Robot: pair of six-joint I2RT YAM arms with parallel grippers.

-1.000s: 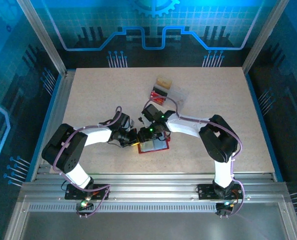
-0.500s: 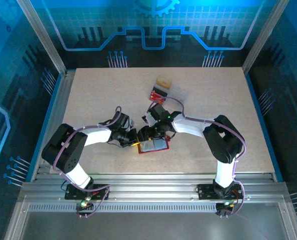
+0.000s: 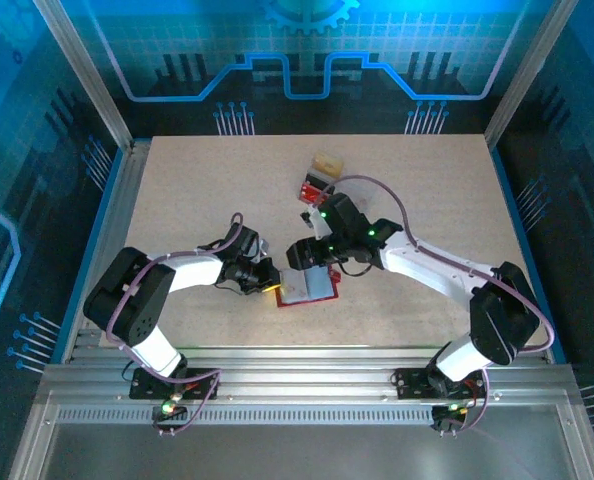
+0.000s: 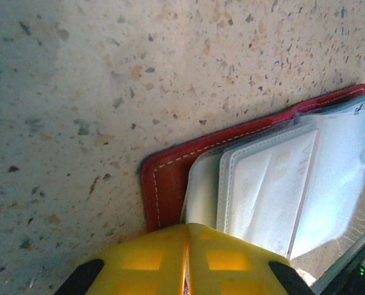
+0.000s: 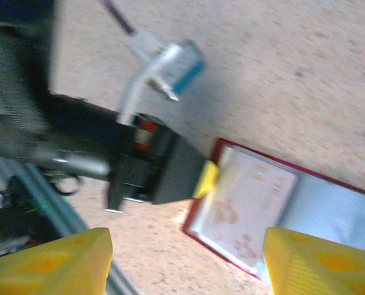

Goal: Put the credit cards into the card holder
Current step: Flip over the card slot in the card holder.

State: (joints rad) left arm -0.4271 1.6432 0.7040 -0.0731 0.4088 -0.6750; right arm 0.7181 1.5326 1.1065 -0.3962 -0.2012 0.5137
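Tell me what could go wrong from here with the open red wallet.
The left gripper, shut at the edge of the card holder, seems to be all that steadies it; a slip could let it shift or fold. The open right gripper is well above the clear sleeves; a low sweep might snag them.

Left wrist view: card holder [image 4: 164,184] runs off the right edge, near end hidden under the left gripper [image 4: 185,230] and its closed jaws; pinched or not, can't tell. Sleeves [image 4: 268,190] cloudy, contents unclear. Right wrist view blurred. Top view: right gripper [image 3: 303,256] covers the holder's far edge.
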